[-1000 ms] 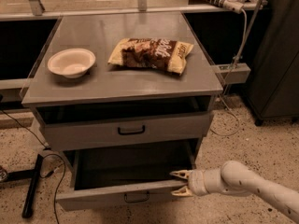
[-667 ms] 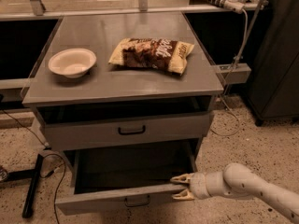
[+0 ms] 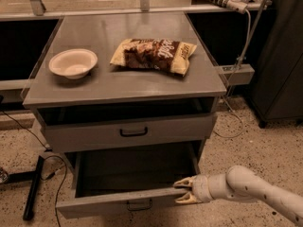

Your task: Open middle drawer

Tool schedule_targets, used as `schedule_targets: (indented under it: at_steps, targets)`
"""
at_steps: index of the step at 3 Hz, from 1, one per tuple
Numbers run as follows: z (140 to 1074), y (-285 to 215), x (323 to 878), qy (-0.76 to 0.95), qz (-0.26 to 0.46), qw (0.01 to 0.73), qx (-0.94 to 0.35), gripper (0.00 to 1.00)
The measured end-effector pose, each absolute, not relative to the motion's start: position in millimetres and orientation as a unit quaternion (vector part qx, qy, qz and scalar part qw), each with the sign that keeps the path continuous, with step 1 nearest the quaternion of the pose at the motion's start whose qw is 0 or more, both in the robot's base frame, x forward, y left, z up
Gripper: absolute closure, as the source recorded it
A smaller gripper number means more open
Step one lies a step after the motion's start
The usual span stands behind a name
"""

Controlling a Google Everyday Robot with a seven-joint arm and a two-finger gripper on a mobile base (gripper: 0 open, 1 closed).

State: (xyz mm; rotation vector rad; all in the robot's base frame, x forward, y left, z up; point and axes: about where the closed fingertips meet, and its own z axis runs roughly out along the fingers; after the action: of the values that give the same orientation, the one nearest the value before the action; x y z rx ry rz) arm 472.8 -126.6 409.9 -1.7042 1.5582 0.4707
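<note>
The middle drawer (image 3: 118,200) is pulled far out of the grey cabinet, and its dark inside looks empty. Its small black loop handle (image 3: 139,205) sits on the flat grey front near the bottom edge of the view. My gripper (image 3: 182,191) is at the right end of that front, well right of the handle. Its two tan fingers (image 3: 182,183) are spread, one above and one below the front's top edge. The white arm comes in from the lower right. Above it, the drawer with a black handle (image 3: 133,132) stands slightly out. No third drawer is in view.
A white bowl (image 3: 73,63) and a chip bag (image 3: 154,54) lie on the cabinet top (image 3: 123,86). A black bar and cables (image 3: 34,186) lie on the speckled floor at left. A dark cabinet (image 3: 279,56) and a hanging cable (image 3: 246,37) stand at right.
The middle drawer has come a little farther out toward the camera. My gripper has moved with its right end, slightly down and toward the camera.
</note>
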Motion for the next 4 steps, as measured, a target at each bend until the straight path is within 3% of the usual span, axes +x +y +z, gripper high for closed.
schedule_targets:
  at_steps: [4]
  targets:
    - [413, -130, 455, 0.609, 0.176, 0.388, -0.669, 1.0]
